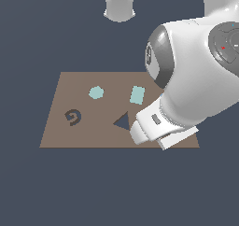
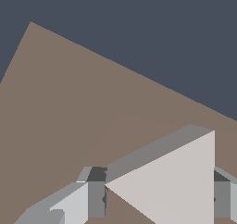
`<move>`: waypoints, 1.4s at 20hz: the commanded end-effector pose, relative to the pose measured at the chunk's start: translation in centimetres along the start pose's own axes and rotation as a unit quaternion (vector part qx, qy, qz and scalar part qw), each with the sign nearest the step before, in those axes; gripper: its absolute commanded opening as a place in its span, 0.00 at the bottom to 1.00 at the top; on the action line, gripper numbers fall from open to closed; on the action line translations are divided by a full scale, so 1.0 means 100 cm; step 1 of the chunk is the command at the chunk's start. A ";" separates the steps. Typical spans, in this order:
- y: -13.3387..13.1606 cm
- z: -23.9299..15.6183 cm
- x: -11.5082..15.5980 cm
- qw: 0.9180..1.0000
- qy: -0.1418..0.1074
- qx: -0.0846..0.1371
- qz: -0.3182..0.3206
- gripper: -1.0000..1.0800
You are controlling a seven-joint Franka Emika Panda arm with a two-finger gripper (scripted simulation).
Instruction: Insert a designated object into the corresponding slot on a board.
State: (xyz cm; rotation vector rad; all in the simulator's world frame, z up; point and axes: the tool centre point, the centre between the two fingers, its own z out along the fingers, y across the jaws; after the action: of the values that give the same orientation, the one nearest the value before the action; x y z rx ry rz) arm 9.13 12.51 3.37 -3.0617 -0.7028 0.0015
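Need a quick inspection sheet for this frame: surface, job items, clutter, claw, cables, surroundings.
Surface: brown board on a dark floor.
Job's things: grey triangular block between the claw fingers, seen in the wrist view; dark triangle slot partly visible beside the arm.
Clutter: teal hexagon, teal rectangle, dark spiral on the board.
Grippers: claw, fingers on both sides of the block.
Cables: nothing seen.
Surroundings: robot base behind the board.

text: none you can read | labels: none | numbers: none | board [image 1: 93, 127]: only plain shapes and a spiral mark [image 1: 73, 117]
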 end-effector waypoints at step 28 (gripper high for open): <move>0.080 -0.006 -0.046 0.854 0.000 0.000 0.520 0.00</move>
State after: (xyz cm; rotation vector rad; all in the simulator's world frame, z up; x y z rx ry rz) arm 8.70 3.63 3.93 -3.0027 0.9224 0.0015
